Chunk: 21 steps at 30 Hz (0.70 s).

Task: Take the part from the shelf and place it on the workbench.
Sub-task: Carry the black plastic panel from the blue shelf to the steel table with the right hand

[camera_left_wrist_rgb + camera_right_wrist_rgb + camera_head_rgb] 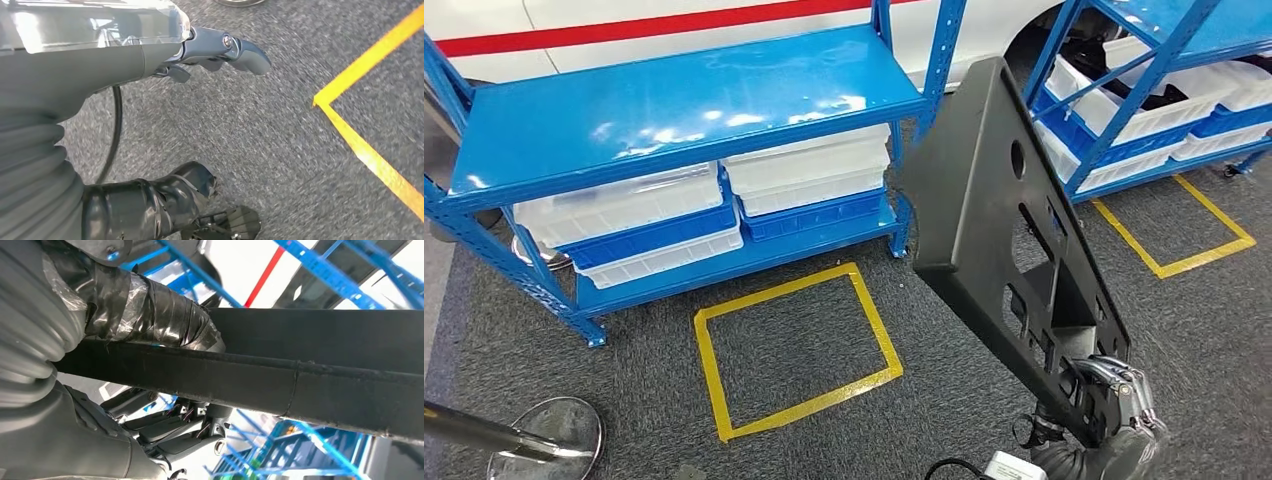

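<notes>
Head view: right hand (1119, 400), silver-fingered and at the lower right, grips the lower end of a large flat black plastic panel with cut-out slots and a round hole (999, 200). Panel stands tilted, rising up and to the left from the hand, clear of the grey carpeted floor (524, 350) and in front of the gap between two racks. Right wrist view confirms the grasp: tape-wrapped thumb (150, 310) pressed on one face of the panel's black edge (300, 385), darker fingers (185, 430) curled on the opposite face.

Left wrist view: left hand (165, 125) hangs above the carpet, tape-wrapped thumb (235, 47) and bare metal fingers (155, 205) spread apart, nothing between them, touching nothing.

Surroundings: blue steel shelf rack (674, 100) at the left, top shelf bare, lower shelf carrying white and blue plastic bins (804, 170). Second blue rack (1164, 60) at the upper right, also with bins. Yellow tape square (794, 350) on the floor before the first rack; another yellow tape outline (1184, 235) before the second. Chrome stanchion base (549, 440) at the lower left.
</notes>
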Available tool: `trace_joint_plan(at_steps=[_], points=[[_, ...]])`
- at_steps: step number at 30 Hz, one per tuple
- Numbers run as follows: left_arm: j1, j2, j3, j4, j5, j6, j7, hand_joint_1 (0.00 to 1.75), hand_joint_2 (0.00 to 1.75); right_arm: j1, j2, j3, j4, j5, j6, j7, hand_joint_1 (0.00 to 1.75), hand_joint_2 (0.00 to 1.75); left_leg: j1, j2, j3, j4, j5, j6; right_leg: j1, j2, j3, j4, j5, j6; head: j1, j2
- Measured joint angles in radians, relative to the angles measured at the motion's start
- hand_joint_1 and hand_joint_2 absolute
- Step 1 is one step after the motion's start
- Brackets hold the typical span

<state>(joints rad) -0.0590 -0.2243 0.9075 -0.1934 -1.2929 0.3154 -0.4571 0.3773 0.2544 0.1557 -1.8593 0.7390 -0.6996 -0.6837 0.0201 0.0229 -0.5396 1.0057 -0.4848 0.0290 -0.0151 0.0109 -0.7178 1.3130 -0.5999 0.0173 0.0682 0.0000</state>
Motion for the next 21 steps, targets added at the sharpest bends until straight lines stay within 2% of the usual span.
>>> trace_joint_plan(at_steps=[1, 2, 3, 5, 6, 8, 10, 11, 13, 14, 15, 16, 17, 19, 20, 21], points=[[0.000, 0.000, 0.000, 0.000, -0.001, -0.001, 0.000, 0.00, 1.75, 0.000, 0.000, -0.001, 0.000, 0.002, 0.000, 0.001, 1.75, 1.75, 0.000, 0.008, 0.001, 0.001, -0.001, -0.001, -0.001, -0.003, 0.005, -0.007, 0.016, 0.001, 0.000, 0.000], [-0.001, -0.001, 0.000, 0.000, -0.003, -0.002, 0.001, 0.00, 1.75, 0.000, 0.000, -0.003, 0.000, 0.003, 0.000, 0.003, 1.75, 1.75, 0.000, 0.016, 0.002, 0.002, -0.003, -0.003, -0.002, -0.008, 0.030, -0.055, 0.047, 0.001, 0.000, 0.000], [-0.002, -0.002, 0.000, 0.000, -0.005, -0.003, 0.002, 0.00, 1.75, 0.000, 0.000, -0.005, -0.001, 0.004, 0.000, 0.004, 1.75, 1.75, 0.000, 0.022, 0.004, 0.003, -0.006, -0.006, -0.001, -0.020, 0.067, -0.128, 0.081, -0.002, 0.000, 0.000], [-0.003, -0.004, 0.000, 0.000, -0.008, -0.004, 0.004, 0.00, 1.75, -0.001, 0.000, -0.008, -0.001, 0.004, 0.000, 0.006, 1.75, 1.75, -0.005, 0.033, 0.008, 0.007, -0.012, -0.014, 0.007, -0.046, 0.126, -0.244, 0.118, -0.010, 0.000, 0.000], [-0.003, -0.005, 0.000, 0.000, -0.008, -0.004, 0.005, 0.00, 1.75, -0.001, 0.000, -0.009, -0.002, 0.003, 0.000, 0.006, 1.75, 1.75, -0.007, 0.038, 0.009, 0.008, -0.014, -0.018, 0.011, -0.052, 0.136, -0.267, 0.120, -0.015, 0.000, 0.000], [-0.004, -0.006, 0.000, 0.000, -0.009, -0.004, 0.007, 0.00, 1.75, 0.000, 0.000, -0.011, -0.004, 0.001, 0.000, 0.006, 1.75, 1.75, -0.009, 0.049, 0.012, 0.006, -0.015, -0.027, 0.013, -0.041, 0.134, -0.271, 0.120, -0.024, -0.001, 0.000], [-0.006, -0.007, 0.000, 0.000, -0.009, -0.004, 0.008, 0.00, 1.75, 0.000, 0.001, -0.012, -0.006, 0.000, 0.000, 0.006, 1.75, 1.75, -0.007, 0.039, 0.008, 0.021, -0.031, -0.036, 0.009, -0.029, 0.135, -0.277, 0.124, -0.035, -0.001, 0.000], [-0.006, -0.007, 0.000, 0.000, -0.009, -0.004, 0.008, 0.00, 1.75, 0.000, 0.001, -0.012, -0.007, -0.001, 0.000, 0.006, 1.75, 1.75, -0.006, 0.024, -0.005, 0.051, -0.054, -0.040, 0.006, -0.024, 0.136, -0.281, 0.126, -0.042, -0.001, 0.000], [-0.005, -0.007, 0.000, 0.000, -0.009, -0.004, 0.009, 0.00, 1.75, -0.002, 0.002, -0.013, -0.009, -0.008, 0.000, 0.006, 1.75, 1.75, -0.004, -0.005, -0.058, 0.170, -0.119, -0.042, 0.006, -0.013, 0.136, -0.282, 0.128, -0.051, -0.001, 0.000], [-0.004, -0.007, 0.000, 0.000, -0.009, -0.004, 0.010, 0.00, 1.75, -0.002, 0.002, -0.013, -0.009, -0.012, 0.000, 0.006, 1.75, 1.75, -0.004, -0.011, -0.089, 0.235, -0.145, -0.043, 0.007, -0.006, 0.135, -0.282, 0.128, -0.053, -0.001, 0.000], [-0.002, -0.007, 0.000, 0.000, -0.008, -0.003, 0.010, 0.00, 1.75, -0.002, 0.002, -0.013, -0.009, -0.015, 0.000, 0.006, 1.75, 1.75, -0.004, -0.013, -0.110, 0.279, -0.154, -0.043, 0.008, 0.003, 0.135, -0.281, 0.129, -0.054, -0.001, 0.000], [-0.001, -0.007, 0.000, 0.000, -0.008, -0.003, 0.011, 0.00, 1.75, -0.002, 0.002, -0.014, -0.009, -0.017, 0.000, 0.006, 1.75, 1.75, -0.004, -0.013, -0.115, 0.286, -0.143, -0.042, 0.008, 0.012, 0.135, -0.280, 0.129, -0.054, -0.001, 0.000], [-0.001, -0.007, 0.000, 0.000, -0.008, -0.002, 0.011, 0.00, 1.75, -0.002, 0.002, -0.014, -0.009, -0.018, 0.000, 0.006, 1.75, 1.75, -0.004, -0.015, -0.101, 0.254, -0.113, -0.041, 0.009, 0.021, 0.136, -0.279, 0.128, -0.054, -0.001, 0.000], [-0.003, -0.007, 0.000, 0.000, -0.006, 0.000, 0.011, 0.00, 1.75, -0.003, 0.002, -0.014, -0.009, -0.020, 0.000, 0.005, 1.75, 1.75, -0.004, -0.035, -0.044, 0.126, -0.043, -0.036, 0.010, 0.040, 0.136, -0.273, 0.127, -0.050, -0.001, 0.000], [-0.004, -0.007, 0.000, 0.000, -0.005, 0.001, 0.010, 0.00, 1.75, -0.004, 0.002, -0.014, -0.009, -0.022, 0.000, 0.005, 1.75, 1.75, -0.003, -0.048, -0.020, 0.070, -0.024, -0.034, 0.011, 0.049, 0.133, -0.269, 0.126, -0.047, -0.001, 0.000], [-0.004, -0.007, 0.000, 0.000, -0.004, 0.003, 0.010, 0.00, 1.75, -0.004, 0.002, -0.014, -0.009, -0.024, 0.000, 0.005, 1.75, 1.75, -0.003, -0.059, -0.006, 0.037, -0.017, -0.032, 0.011, 0.055, 0.129, -0.266, 0.126, -0.042, -0.001, 0.000]])
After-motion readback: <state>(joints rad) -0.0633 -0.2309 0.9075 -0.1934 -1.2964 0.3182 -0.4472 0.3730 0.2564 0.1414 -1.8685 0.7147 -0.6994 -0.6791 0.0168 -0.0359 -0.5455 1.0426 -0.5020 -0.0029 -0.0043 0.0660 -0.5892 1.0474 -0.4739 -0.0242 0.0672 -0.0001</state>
